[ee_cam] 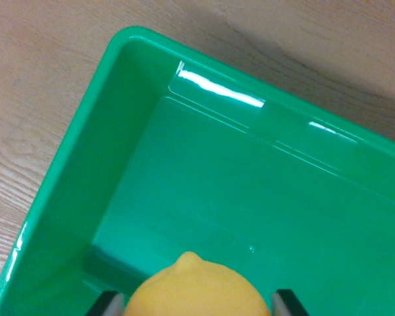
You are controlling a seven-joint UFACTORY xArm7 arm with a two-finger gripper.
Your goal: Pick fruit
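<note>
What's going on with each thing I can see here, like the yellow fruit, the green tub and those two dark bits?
lemon: held between the jaws, over the tub.
gripper: shut on the lemon, jaws on either side.
green tub: upright on the wooden table, nothing visible on its floor.

pincer (197, 304) | two fingertips visible | dark outer edges | pale grey inner pads

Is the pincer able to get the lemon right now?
Probably yes. The lemon already sits between the pincer's two fingers, above the green bin, with nothing in the way. Whether they squeeze it tight, I cannot tell.
</note>
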